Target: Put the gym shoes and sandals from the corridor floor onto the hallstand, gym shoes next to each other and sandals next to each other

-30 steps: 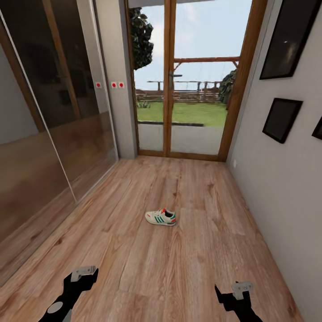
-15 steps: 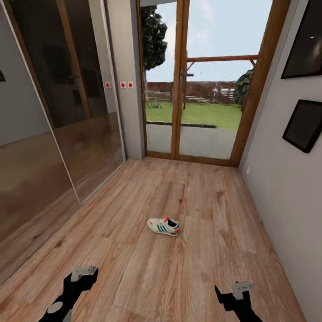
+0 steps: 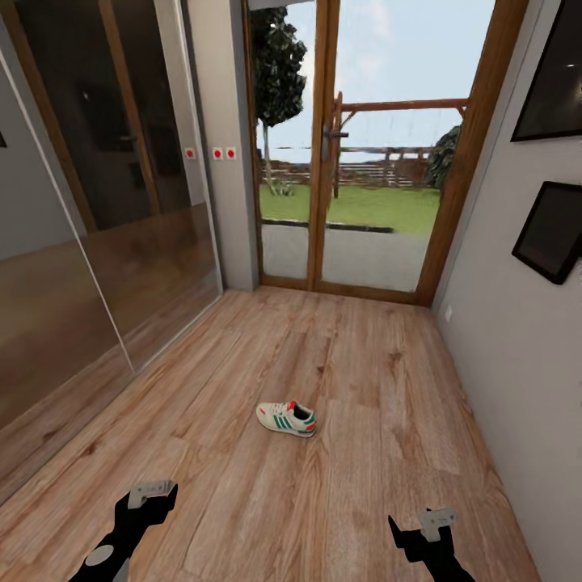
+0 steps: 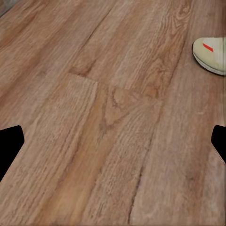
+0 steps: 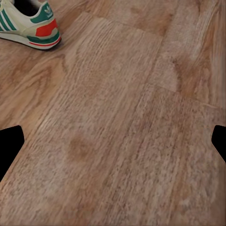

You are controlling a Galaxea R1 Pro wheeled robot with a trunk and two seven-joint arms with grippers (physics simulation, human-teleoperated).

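**One sneaker on the corridor planks**

A single gym shoe (image 3: 286, 419) lies on the corridor floor (image 3: 347, 477), ahead of and between both arms. The left gripper (image 3: 151, 496) and right gripper (image 3: 420, 527) hang low, apparently spread wide, holding nothing.

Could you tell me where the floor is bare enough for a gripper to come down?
Bare wood-plank floor surrounds the white sneaker with green stripes: between it and both grippers, and toward the glass door.
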